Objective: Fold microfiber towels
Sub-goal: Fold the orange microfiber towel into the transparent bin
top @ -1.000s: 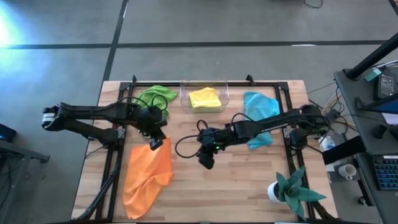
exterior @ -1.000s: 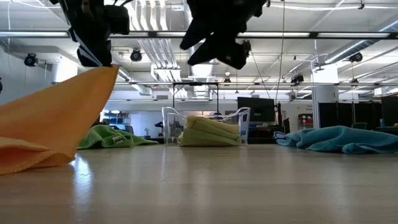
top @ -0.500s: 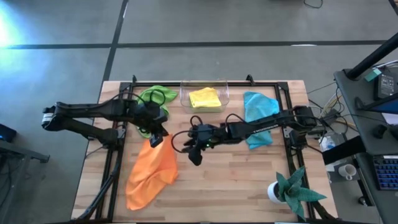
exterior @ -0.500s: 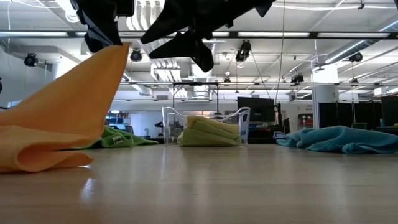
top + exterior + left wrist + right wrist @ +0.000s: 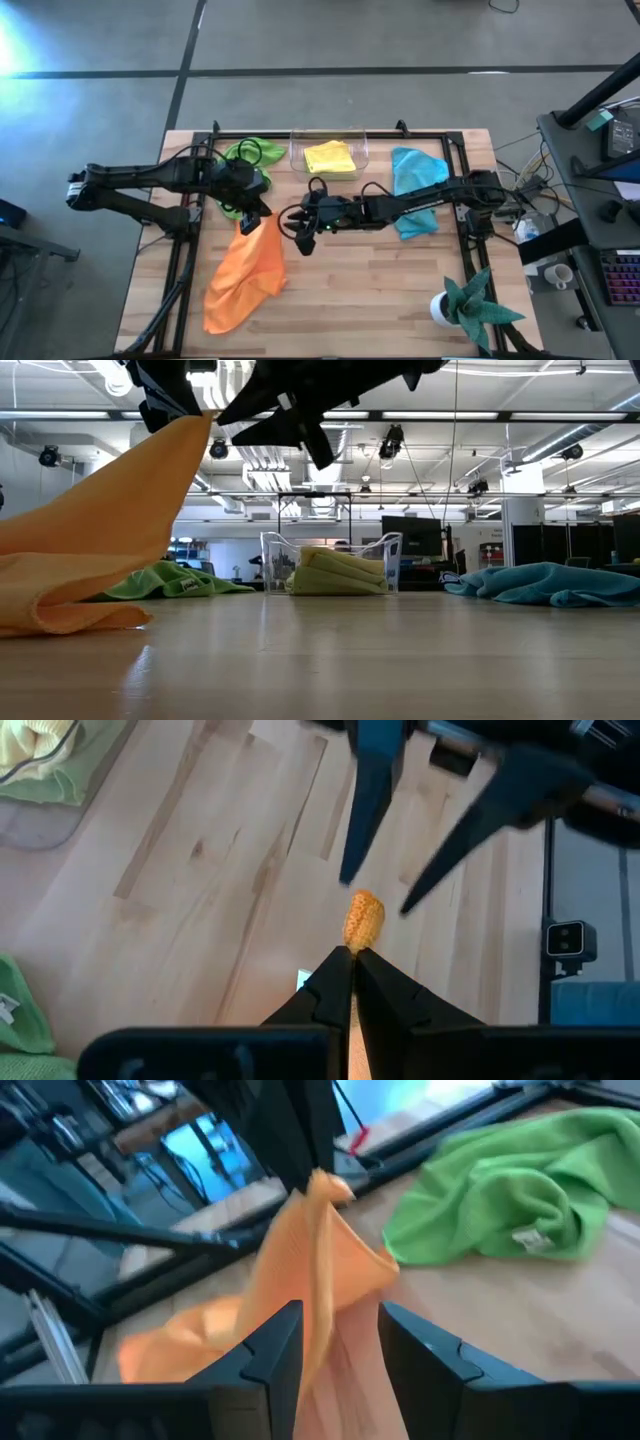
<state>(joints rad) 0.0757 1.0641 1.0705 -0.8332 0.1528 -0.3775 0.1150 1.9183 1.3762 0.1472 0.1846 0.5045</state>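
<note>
One orange towel (image 5: 245, 275) corner pinched by left hand (image 5: 248, 226); right hand (image 5: 297, 236) part open.

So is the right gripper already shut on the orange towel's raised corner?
No: in the left wrist view the right gripper stands part open just short of the orange towel corner, which only the left gripper pinches.

The left gripper (image 5: 352, 956) has its two dark fingers pinched tight on a corner of the orange towel (image 5: 363, 919), and a small orange bunch pokes out past the tips. Just beyond it, the right gripper (image 5: 372, 893) has its two dark fingers part open, their tips still short of the bunch. Below is the wooden table (image 5: 215, 890). A yellow towel (image 5: 38, 742) sits in a clear tray (image 5: 30, 823). A bit of green towel (image 5: 20, 1020) shows at the edge.
</note>
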